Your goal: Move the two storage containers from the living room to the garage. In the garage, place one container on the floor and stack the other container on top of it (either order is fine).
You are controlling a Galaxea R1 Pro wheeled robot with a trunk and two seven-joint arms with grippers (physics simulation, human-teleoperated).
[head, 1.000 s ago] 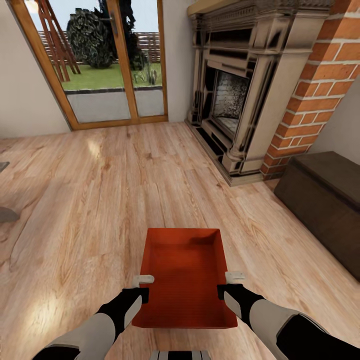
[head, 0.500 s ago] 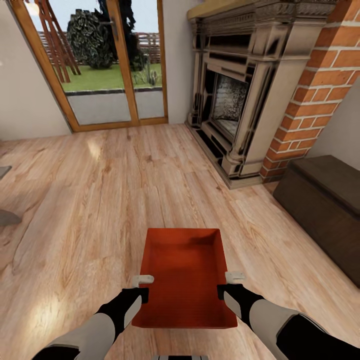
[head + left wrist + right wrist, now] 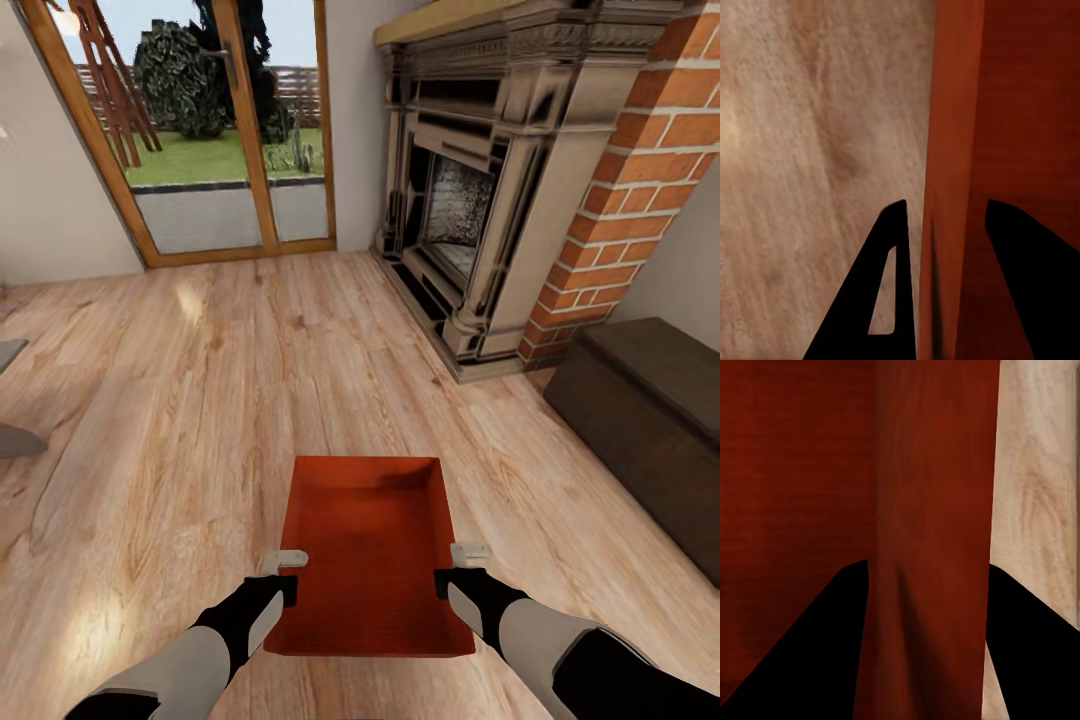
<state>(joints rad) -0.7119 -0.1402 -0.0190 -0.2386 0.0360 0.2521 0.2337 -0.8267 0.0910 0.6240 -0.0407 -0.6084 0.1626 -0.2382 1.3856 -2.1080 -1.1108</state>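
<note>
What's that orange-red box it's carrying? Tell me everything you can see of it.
The storage container is an orange-red rectangular bin, plastic-looking, with plain tapered walls, no lid and nothing inside. It sits level, open side up, above the light wood flooring. The left pincer straddles its left wall and the right pincer its right wall, one finger inside and one outside, as both wrist views show.

A living room in a home.
Light wood plank flooring runs up to a red brick fireplace with an ornate carved surround and a dark firebox. Glass doors in wooden frames look out on a lawn, a shrub and a fence. A low dark-brown cabinet stands against the wall just beside the brickwork.
</note>
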